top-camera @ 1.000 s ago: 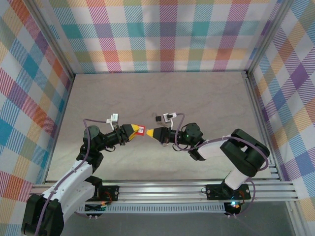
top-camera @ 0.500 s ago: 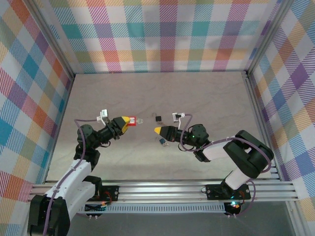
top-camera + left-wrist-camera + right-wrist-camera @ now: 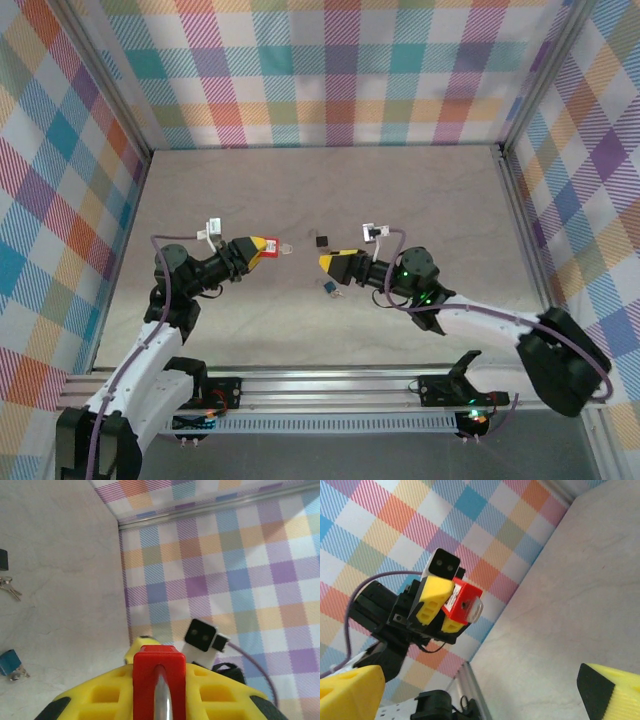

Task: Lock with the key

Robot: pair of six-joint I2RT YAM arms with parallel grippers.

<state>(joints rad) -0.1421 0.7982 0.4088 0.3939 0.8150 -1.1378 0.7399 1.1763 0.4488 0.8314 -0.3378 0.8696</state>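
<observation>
The key juts from the end of the red padlock that faces my right arm, held up off the surface. My left fingers are clenched on the red padlock's body. A second ago my right fingers were pinched shut at that key; now they are spread wide, empty, and drawn back from the red padlock. I judge my work on the key is over and it is left in the lock. From my right wrist the key is only a pale blur on the red padlock's face. I cannot tell whether the shackle is latched, since the left wrist view cuts it off. A black padlock and a blue padlock lie beyond the key.
</observation>
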